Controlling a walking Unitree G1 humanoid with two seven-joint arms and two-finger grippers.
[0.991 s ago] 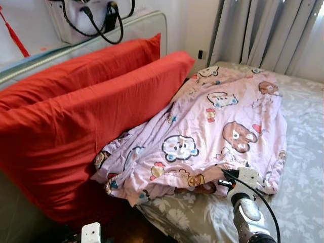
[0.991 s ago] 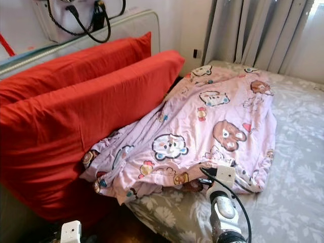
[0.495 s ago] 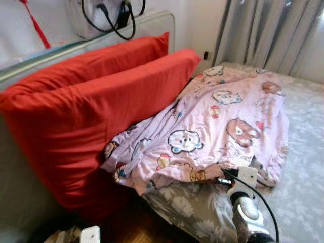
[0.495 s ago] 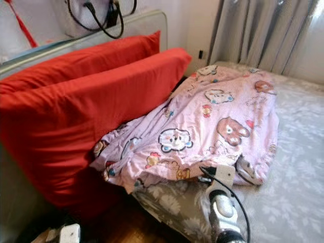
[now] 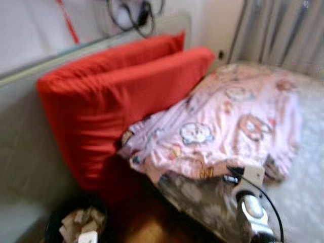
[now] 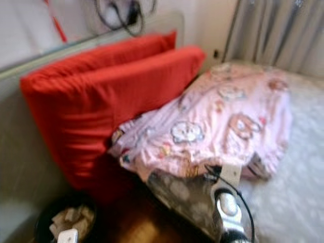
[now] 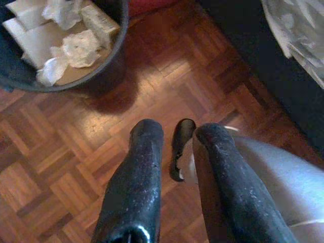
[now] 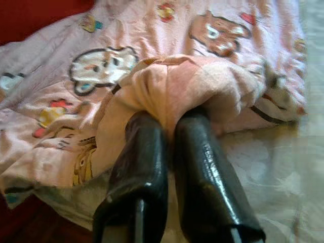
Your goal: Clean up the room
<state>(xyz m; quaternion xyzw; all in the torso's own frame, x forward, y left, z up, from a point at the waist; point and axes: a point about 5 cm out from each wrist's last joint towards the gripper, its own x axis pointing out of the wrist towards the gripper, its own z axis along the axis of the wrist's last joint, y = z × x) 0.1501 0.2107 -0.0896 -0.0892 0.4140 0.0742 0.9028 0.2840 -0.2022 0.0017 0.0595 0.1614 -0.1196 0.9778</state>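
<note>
A pink cartoon-print blanket point(image 5: 238, 121) lies crumpled on the bed, up against two big red pillows point(image 5: 126, 96). My right gripper point(image 8: 169, 119) is shut on a bunched fold of the blanket's near edge, at the bed's corner. Its silver wrist point(image 5: 251, 207) shows just below that edge. My left gripper point(image 7: 178, 132) hangs low over the wooden floor point(image 7: 61, 167). It stands open by a narrow gap and holds nothing. The head views are blurred.
A dark bin point(image 7: 109, 63) full of crumpled paper stands on the floor by the pillows, also seen as the bin point(image 5: 55, 223). The grey flowered sheet point(image 5: 309, 172) covers the bed. Grey curtains point(image 5: 283, 30) hang behind, and a white box with black cables is at the headboard.
The whole picture has slid right and blurred, so the camera has turned left; the bin has come into view. My right gripper still holds the blanket's edge.
</note>
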